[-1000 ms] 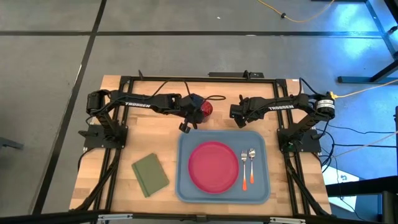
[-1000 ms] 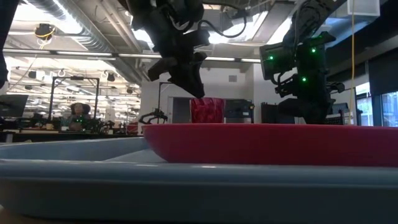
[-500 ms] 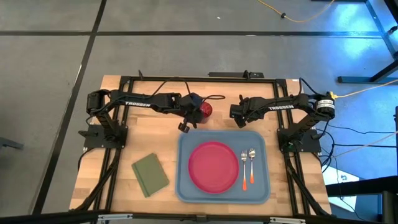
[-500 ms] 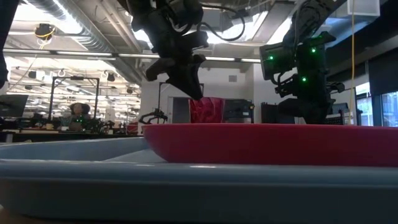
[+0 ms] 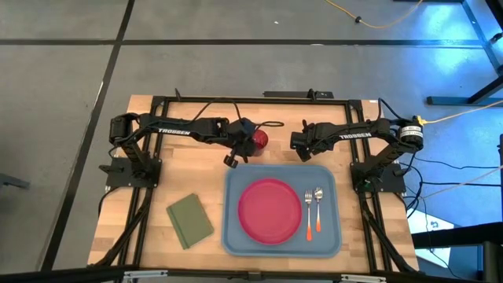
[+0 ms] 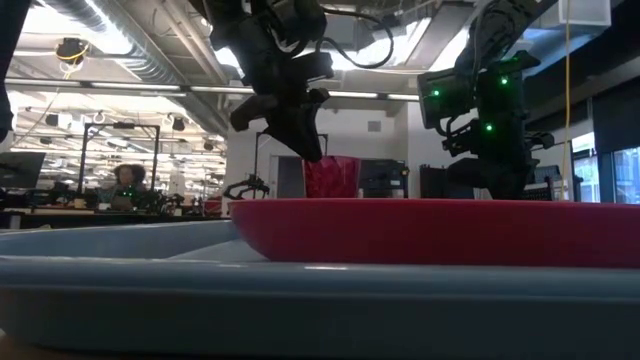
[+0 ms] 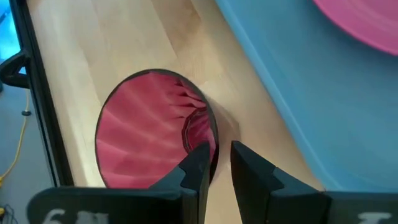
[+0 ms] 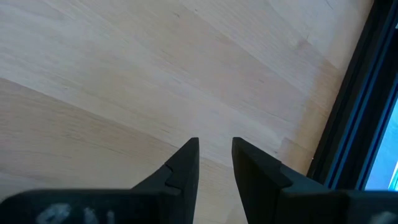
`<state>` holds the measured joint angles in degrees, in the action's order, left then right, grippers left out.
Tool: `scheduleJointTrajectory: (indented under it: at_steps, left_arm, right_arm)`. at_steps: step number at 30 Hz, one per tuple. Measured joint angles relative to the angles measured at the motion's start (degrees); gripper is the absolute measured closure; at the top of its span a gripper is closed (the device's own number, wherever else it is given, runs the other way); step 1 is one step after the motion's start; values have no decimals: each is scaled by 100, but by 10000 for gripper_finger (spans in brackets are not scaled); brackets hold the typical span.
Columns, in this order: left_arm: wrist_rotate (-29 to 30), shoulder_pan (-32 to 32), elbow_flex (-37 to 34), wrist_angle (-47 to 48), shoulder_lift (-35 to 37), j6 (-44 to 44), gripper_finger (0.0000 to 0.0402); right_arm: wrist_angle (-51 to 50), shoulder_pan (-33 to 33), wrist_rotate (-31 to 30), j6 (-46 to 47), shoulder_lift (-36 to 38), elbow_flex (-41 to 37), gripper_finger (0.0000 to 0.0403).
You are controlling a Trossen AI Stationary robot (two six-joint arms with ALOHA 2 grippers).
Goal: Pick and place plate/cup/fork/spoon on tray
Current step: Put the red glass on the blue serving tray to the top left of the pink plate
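Note:
The dark-red cup stands on the wood just beyond the light-blue tray's far rim. It also shows in the left wrist view and the low view. My left gripper is part open at its rim. The magenta plate lies flat in the tray. The fork and the spoon lie side by side to the plate's right. My right gripper hangs empty over bare wood, its fingers nearly together. My left gripper has its fingers parted at the cup's rim, one finger inside the cup and one outside. The fingers come from above, slanting down onto the cup's left side. The cup is upright. The plate hides its base in the low view.
An olive-green square lies on the wood left of the tray. Black frame rails run along the table's far edge and its sides. Bare wood lies between the two grippers and just outside the tray's far left corner.
My left gripper has tipped slightly toward the table's left while staying part open at the cup's rim. The cup has stayed almost in place.

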<state>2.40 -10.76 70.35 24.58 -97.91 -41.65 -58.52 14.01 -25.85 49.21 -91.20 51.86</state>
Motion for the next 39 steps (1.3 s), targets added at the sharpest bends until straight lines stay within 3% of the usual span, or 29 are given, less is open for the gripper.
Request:
scheduleJointTrajectory:
  at_steps: [7,22,39]
  left_arm:
    - [99,-113,2,-33,0,-99,344]
    - [-491,-235,0,-73,0,-247,344]
    - [-418,-247,-4,-225,-263,-251,344]
  right_arm:
    - [2,1,0,-2,0,0,302]
    - [0,1,-2,-22,0,0,302]
    - [23,0,-8,-22,2,0,302]
